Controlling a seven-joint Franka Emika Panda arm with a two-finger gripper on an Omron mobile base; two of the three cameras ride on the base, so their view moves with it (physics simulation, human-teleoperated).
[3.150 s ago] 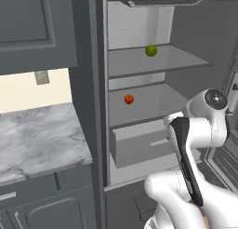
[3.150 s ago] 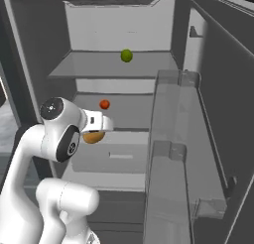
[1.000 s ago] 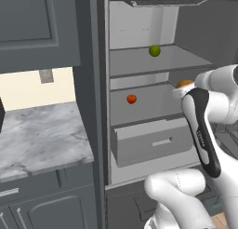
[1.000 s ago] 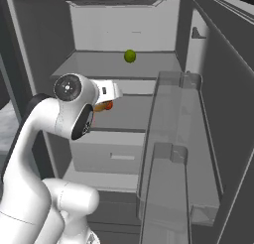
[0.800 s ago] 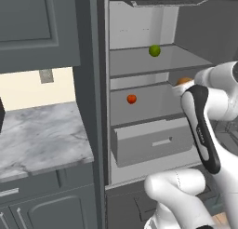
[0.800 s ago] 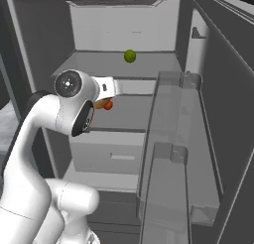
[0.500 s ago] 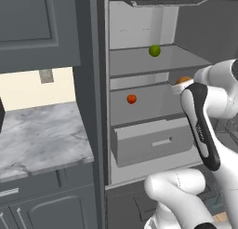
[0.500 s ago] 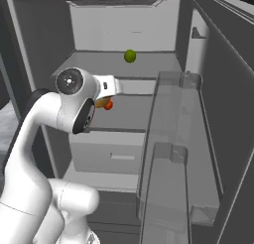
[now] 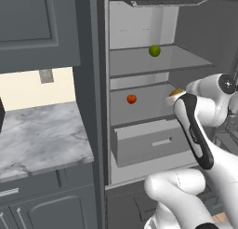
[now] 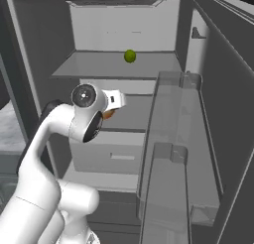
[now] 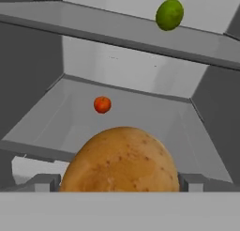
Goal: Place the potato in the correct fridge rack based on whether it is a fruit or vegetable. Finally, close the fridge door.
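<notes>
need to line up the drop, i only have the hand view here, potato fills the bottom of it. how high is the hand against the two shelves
Observer: In the left base view the potato is held at the front right of the lower shelf, well below the fridge rack that carries the green ball.
Operator: is the door out of the way
Observer: Yes. The right base view shows the fridge door swung wide open to the arm's right, its clear bins facing in.
Operator: anything under that lower shelf
Observer: A grey drawer, pushed in, just below the red-orange ball.
</notes>
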